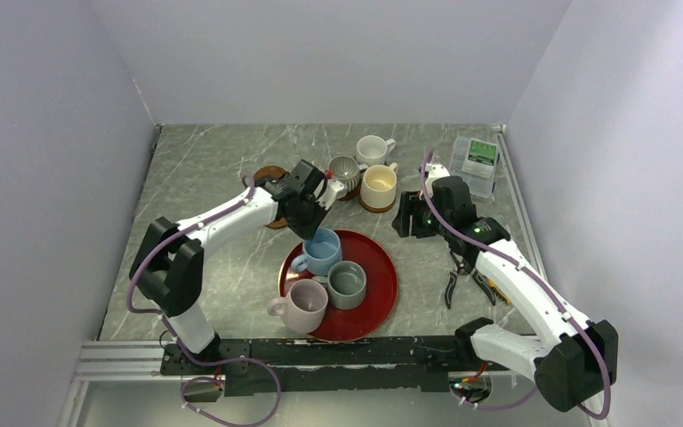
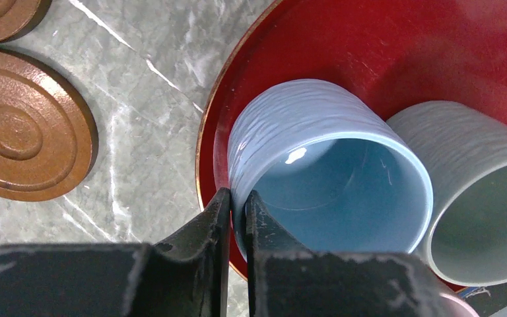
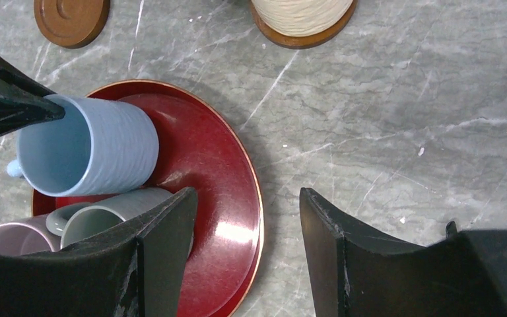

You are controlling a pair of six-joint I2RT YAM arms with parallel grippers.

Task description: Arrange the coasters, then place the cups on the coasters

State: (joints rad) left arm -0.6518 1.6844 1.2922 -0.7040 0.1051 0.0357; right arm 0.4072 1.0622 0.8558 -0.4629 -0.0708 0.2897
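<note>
Light-blue cup (image 2: pixel 317 165) at centre frame, by the red tray's (image 2: pixel 370 46) left edge; left end effector (image 2: pixel 237 214) clamped on its wall (one finger inside, one outside). Bare coaster (image 2: pixel 23 132) at left on the tabletop (image 2: pixel 145 165). Right end effector (image 3: pixel 247 218) gapes at lower middle, gripping nothing.

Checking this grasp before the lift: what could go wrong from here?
The left gripper pinches only the blue mug's wall at the rim; it may swing or slip on lifting. The grey-green mug stands right beside it and could get knocked. The rim of the tray lies between it and the bare coaster; a low carry could catch.
</note>
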